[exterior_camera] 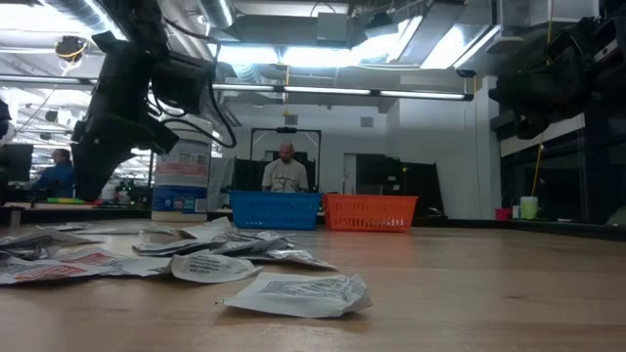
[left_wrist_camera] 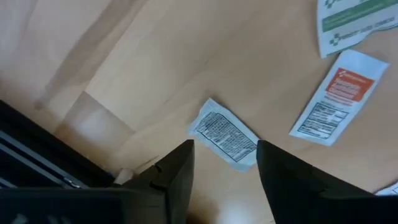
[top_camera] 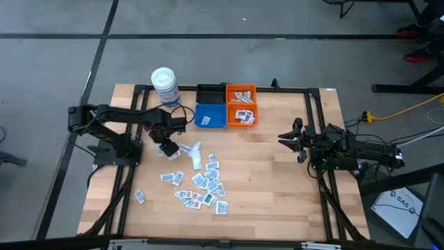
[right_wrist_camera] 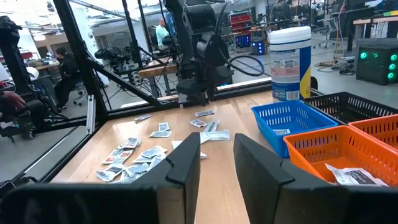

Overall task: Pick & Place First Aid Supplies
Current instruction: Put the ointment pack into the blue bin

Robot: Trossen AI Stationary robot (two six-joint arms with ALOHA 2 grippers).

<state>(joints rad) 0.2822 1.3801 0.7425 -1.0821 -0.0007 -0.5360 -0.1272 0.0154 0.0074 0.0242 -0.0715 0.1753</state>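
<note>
Several small white first aid sachets (top_camera: 201,182) lie flat and scattered on the wooden table, left of its middle. My left gripper (top_camera: 168,148) points down over the pile's far left edge, open. In the left wrist view one small sachet with black print (left_wrist_camera: 224,132) lies flat on the wood just past the open fingers (left_wrist_camera: 180,174), untouched. A sachet with orange print (left_wrist_camera: 336,96) lies beside it. My right gripper (top_camera: 288,137) waits at the table's right side, level and open, with nothing between its fingers (right_wrist_camera: 183,168).
At the table's far edge stand a blue bin (top_camera: 210,115) with one sachet, an orange bin (top_camera: 241,114) with some sachets, a second orange bin (top_camera: 241,93) and a black bin (top_camera: 210,93). A white lidded tub (top_camera: 165,85) stands left of them. A person (exterior_camera: 285,168) sits behind the table.
</note>
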